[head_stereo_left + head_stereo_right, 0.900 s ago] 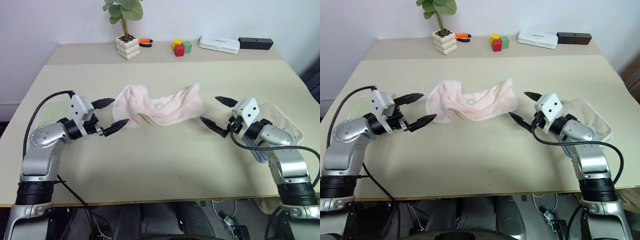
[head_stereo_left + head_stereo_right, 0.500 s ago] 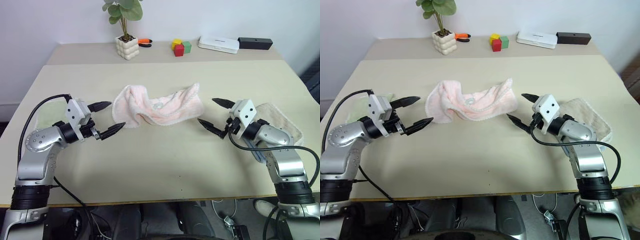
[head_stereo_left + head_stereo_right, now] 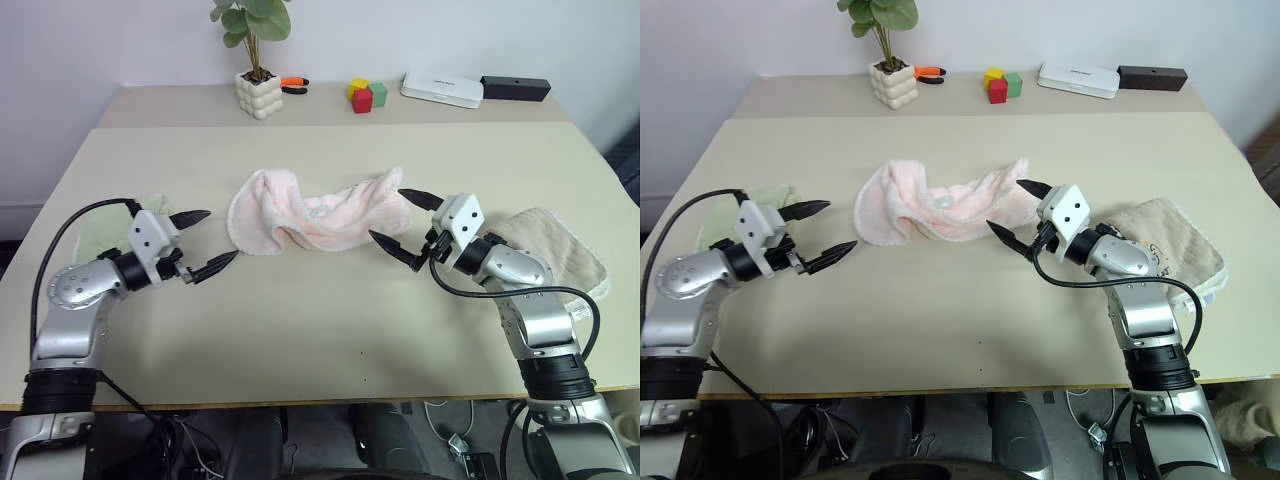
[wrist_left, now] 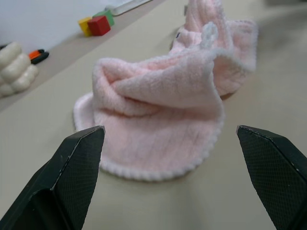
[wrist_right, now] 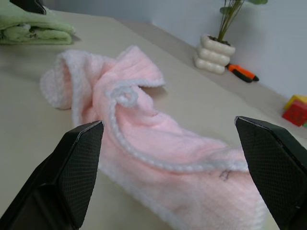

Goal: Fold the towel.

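Nearest the robot, the left pincer point(image 3: 203, 243) and right pincer point(image 3: 398, 220) both stand spread and empty, flanking the towel point(image 3: 315, 212), which lies crumpled mid-surface point(image 3: 330, 320) — the right one just beside its end. A clean fold likely needs each pincer to find a corner — not a bunched ridge — and spread the cloth flat first.

The table point(image 3: 300, 330) was looked down on from the head by both eye views, facing forward, with nearly the same scene shared and just slightly shifted sideways between them. Each wrist view was set low and level, looking along its own fingers at the towel point(image 4: 163, 110) from close up. The towel was approached from opposite ends by the two wrist cams, so it was shared by all four.
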`<control>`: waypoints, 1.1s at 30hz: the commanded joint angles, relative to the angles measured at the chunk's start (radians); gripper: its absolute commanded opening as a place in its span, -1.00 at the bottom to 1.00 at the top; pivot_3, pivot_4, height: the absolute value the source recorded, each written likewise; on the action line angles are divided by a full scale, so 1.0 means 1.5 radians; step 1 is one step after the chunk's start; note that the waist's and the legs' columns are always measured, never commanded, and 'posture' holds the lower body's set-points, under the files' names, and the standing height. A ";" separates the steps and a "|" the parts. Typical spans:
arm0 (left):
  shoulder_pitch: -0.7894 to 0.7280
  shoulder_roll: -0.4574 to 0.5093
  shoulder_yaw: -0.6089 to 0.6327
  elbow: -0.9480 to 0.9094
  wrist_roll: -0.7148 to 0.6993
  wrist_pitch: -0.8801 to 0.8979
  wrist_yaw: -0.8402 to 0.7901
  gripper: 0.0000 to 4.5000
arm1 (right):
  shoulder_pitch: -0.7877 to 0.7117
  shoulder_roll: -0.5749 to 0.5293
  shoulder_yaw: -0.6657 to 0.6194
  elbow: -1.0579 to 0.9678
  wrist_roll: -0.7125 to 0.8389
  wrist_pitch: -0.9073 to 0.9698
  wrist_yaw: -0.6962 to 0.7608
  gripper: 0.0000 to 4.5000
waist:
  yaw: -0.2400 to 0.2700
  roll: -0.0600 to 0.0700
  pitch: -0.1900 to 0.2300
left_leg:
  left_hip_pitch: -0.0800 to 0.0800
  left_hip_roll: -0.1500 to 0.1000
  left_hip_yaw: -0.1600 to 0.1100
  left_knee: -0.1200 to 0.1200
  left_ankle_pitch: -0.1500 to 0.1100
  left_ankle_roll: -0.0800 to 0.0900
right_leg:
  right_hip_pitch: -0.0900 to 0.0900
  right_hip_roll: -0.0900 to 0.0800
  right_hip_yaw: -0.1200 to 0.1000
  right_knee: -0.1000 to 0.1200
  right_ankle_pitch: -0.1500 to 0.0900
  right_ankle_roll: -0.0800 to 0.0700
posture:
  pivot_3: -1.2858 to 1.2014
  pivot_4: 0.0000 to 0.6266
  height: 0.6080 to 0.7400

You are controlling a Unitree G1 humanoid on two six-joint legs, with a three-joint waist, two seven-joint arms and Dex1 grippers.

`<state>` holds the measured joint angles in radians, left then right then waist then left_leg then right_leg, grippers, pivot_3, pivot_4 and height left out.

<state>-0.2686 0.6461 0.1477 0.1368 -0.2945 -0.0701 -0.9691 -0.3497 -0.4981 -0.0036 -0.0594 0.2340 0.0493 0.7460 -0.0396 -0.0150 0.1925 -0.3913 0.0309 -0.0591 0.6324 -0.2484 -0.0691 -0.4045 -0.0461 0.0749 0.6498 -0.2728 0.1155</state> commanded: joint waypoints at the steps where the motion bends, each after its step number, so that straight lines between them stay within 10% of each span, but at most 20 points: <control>1: -0.012 -0.012 -0.010 0.021 0.006 -0.022 0.002 1.00 | -0.014 0.017 0.005 -0.043 -0.003 -0.001 -0.021 0.98 | -0.003 0.000 0.000 | 0.000 0.000 0.000 0.000 0.000 0.000 | 0.000 0.000 0.000 0.000 0.000 0.000 | 0.03 -0.52 1.00; 16: -0.142 -0.075 -0.148 0.219 0.107 0.023 -0.013 1.00 | 0.007 0.039 0.005 -0.088 -0.019 0.002 -0.078 0.98 | -0.002 0.000 0.000 | 0.000 0.000 0.000 0.000 0.000 0.000 | 0.000 0.000 0.000 0.001 0.000 0.000 | 0.03 -0.52 1.00; 19: -0.167 -0.078 -0.174 0.256 0.129 0.089 -0.016 0.64 | 0.017 0.037 0.002 -0.106 -0.020 0.009 -0.090 1.00 | 0.000 0.000 -0.001 | 0.000 0.000 0.000 0.000 0.000 0.000 | 0.000 0.000 0.000 0.001 0.000 0.000 | 0.03 -0.52 1.00; 26: -0.212 -0.088 -0.176 0.285 0.136 0.171 0.023 -0.91 | 0.039 0.020 -0.012 -0.111 -0.026 0.013 -0.101 1.00 | -0.001 0.001 -0.002 | 0.001 0.000 -0.001 0.001 0.000 0.000 | 0.002 0.000 0.000 0.001 0.000 0.000 | 0.03 -0.52 1.00; 33: -0.173 -0.046 -0.140 0.107 0.050 0.280 -0.047 -0.98 | 0.059 -0.081 0.031 -0.016 -0.119 -0.017 -0.047 1.00 | -0.004 0.002 -0.003 | 0.002 0.000 0.000 0.000 0.000 0.000 | 0.001 0.000 0.000 0.001 0.000 0.000 | 0.03 -0.52 1.00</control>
<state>-0.5403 0.5629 -0.0790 0.3646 -0.1861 0.2976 -1.0091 -0.2576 -0.6066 0.0305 -0.1000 0.0935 0.0397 0.6606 -0.0451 -0.0128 0.1886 -0.3889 0.0307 -0.0597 0.6323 -0.2485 -0.0690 -0.4024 -0.0454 0.0749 0.6506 -0.2728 0.1154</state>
